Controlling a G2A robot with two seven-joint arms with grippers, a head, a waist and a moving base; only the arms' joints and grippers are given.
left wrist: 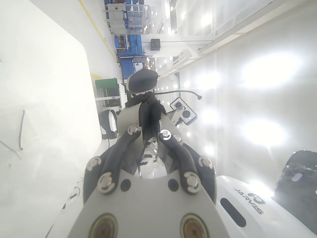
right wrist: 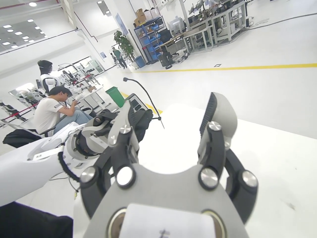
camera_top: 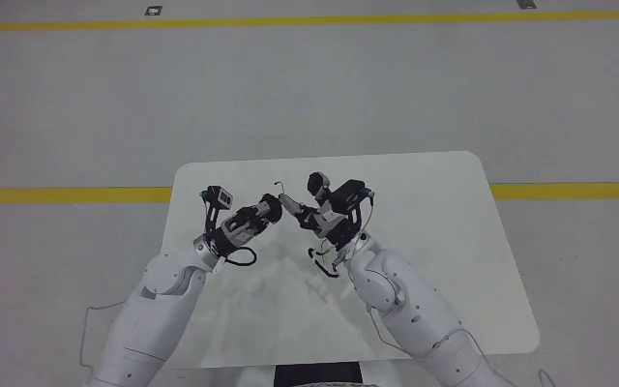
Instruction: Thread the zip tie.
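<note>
Protruding from the left gripper (right wrist: 146,118) (closed), the zip tie (right wrist: 148,97) arches.

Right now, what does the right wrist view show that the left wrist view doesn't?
Only the right wrist view: the pointed end of the zip tie sticking out past the left claw. Only the left wrist view: a thin dark strand lying on the table, too faint to identify. Both: the right claw, the left claw shut on the zip tie, its strap arcing away, and the white table.
</note>
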